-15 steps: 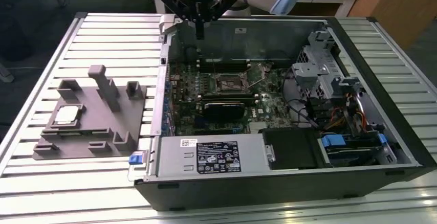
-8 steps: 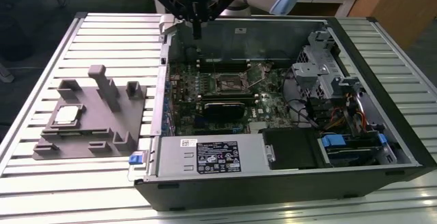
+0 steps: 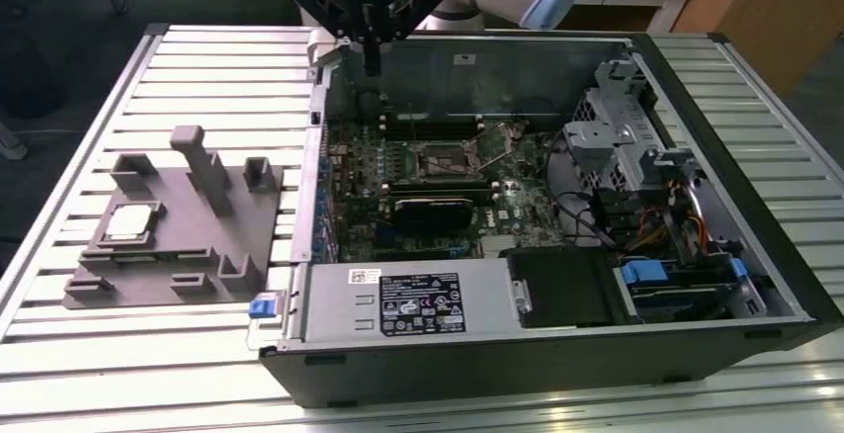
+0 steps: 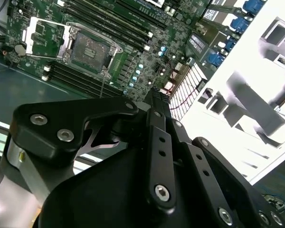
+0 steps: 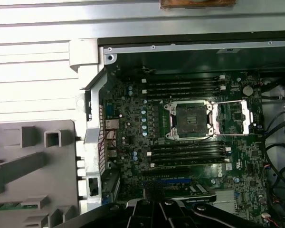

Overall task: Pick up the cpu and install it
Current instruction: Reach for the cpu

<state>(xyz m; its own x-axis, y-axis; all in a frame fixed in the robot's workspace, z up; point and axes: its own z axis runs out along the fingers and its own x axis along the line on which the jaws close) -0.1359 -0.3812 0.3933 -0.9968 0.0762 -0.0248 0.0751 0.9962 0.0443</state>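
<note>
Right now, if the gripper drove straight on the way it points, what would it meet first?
Probably the green motherboard inside the open black computer case, to the exterior view's left of the open metal-framed socket. The black gripper points down above that edge, though depth is unclear.

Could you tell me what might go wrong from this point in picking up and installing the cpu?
1. The cpu lies on the gray fixture among upright posts. The tool, which hangs by the case's rear wall, could clip a post or that wall on its way over.
2. The socket lies open with its load plate swung aside. A tilted or offset placement could probably damage its contacts.
</note>
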